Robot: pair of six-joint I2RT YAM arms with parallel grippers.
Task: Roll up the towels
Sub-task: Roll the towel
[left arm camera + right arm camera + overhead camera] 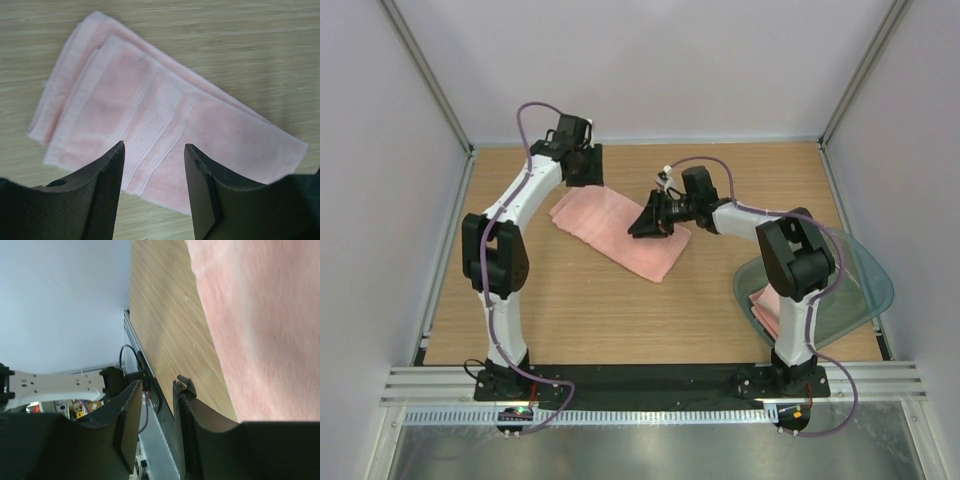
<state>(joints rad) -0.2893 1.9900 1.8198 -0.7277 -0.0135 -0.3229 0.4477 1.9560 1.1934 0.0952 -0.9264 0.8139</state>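
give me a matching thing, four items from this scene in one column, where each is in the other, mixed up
1 left gripper
2 right gripper
3 pink towel
4 green tray

a at the table's right edge, pink cloth inside
b over the pink towel's right part
c flat on the table, mid-scene
d at the pink towel's far left end

Pairs: 1-d, 2-b, 3-c, 4-a

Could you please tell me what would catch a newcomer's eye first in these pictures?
The pink towel lies folded flat on the wooden table, toward its far side. The left hand hovers open over its far-left end, and the right hand is low over its right half. A green tray at the right edge has more pink cloth, partly behind the right arm.
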